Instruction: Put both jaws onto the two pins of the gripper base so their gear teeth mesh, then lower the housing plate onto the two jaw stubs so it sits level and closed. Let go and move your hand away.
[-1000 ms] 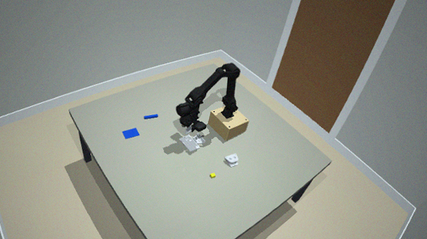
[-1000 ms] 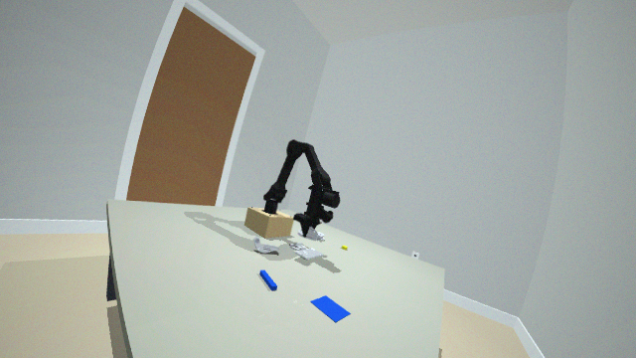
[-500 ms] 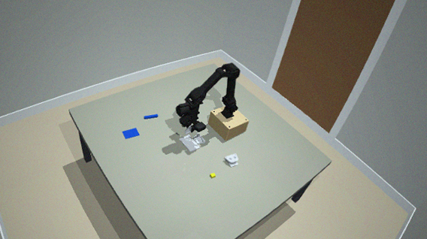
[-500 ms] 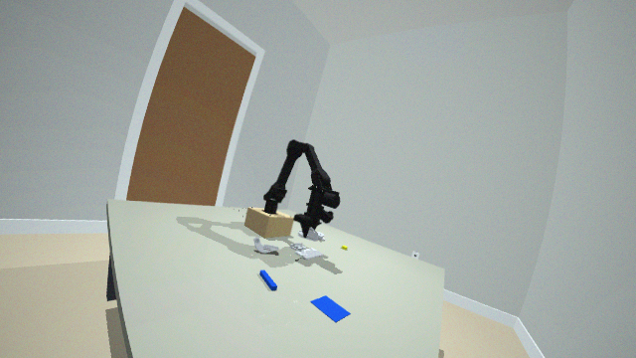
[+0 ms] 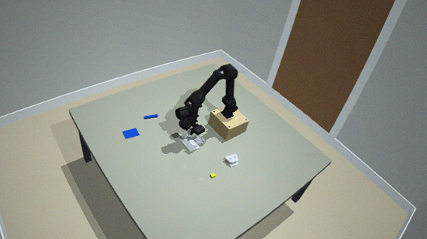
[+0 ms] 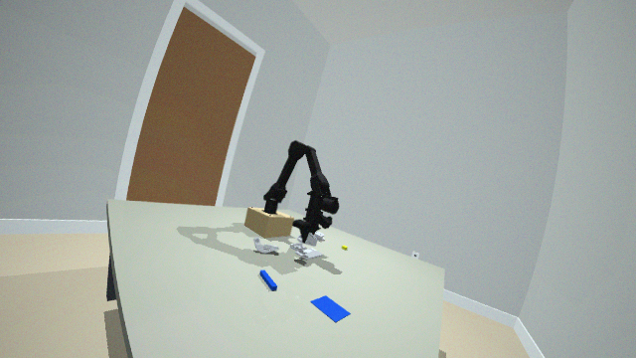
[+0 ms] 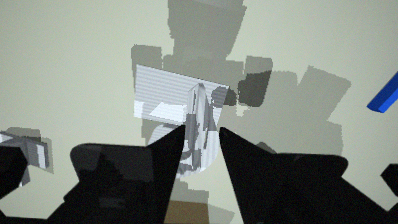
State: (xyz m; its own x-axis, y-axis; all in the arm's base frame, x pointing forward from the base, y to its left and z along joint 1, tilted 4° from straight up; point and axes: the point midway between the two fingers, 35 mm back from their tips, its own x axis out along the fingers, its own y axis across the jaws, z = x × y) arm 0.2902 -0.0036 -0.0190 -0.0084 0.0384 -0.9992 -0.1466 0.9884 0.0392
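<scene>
My gripper [image 5: 191, 132] [image 6: 304, 240] [image 7: 202, 130] points down and is shut on a white jaw [image 7: 199, 112]. The jaw is over the near part of the white gripper base [image 5: 190, 145] [image 6: 311, 255] [image 7: 157, 85], whose flat ribbed plate shows beyond it. The pins are hidden, and I cannot tell whether jaw and base touch. Another white jaw [image 6: 265, 248] lies on the table beside the base; the arm hides it in the top view. The white housing plate [image 5: 231, 159] [image 6: 319, 237] stands apart on the other side, partly behind the left finger in the wrist view.
The arm stands on a wooden block [image 5: 228, 128] [image 6: 268, 225] close behind the base. A blue bar [image 5: 150, 116] [image 6: 268, 280] [image 7: 387, 95] and a flat blue square [image 5: 130, 133] [image 6: 330, 308] lie on one side. A small yellow block [image 5: 212, 175] [image 6: 344, 247] lies beyond the housing plate.
</scene>
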